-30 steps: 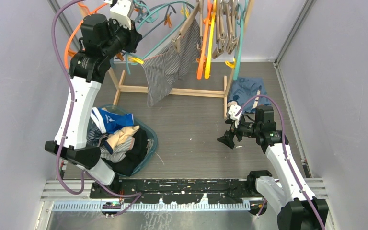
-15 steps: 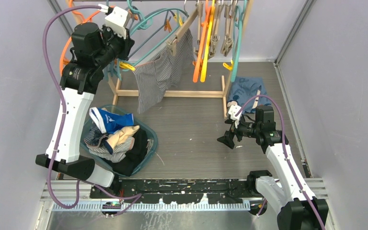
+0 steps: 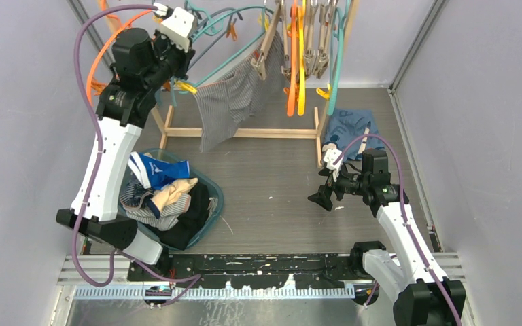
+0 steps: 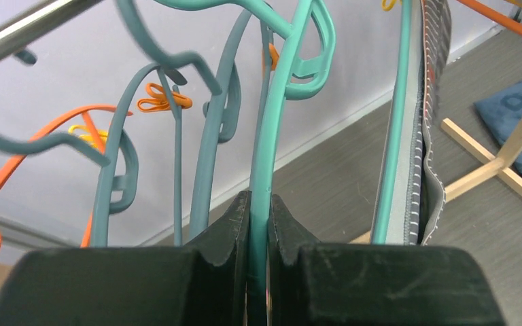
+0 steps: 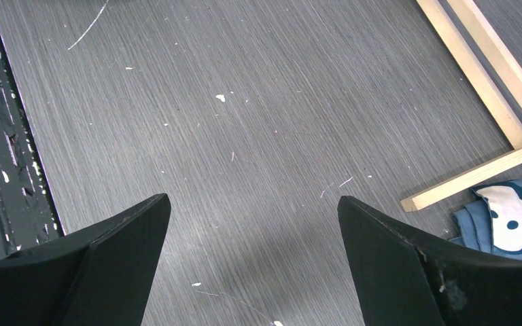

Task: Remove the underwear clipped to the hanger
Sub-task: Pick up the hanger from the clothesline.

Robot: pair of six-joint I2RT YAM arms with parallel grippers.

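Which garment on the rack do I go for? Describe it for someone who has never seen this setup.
Find the wooden rack at the far end of the table, crowded with orange, beige and teal hangers. On its left side, one dark pinstriped underwear drapes from a teal hanger. It is the only garment hanging; the other hangers look bare.

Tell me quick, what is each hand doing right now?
Left hand: closed on a teal hanger.
Right hand: open, holding nothing.
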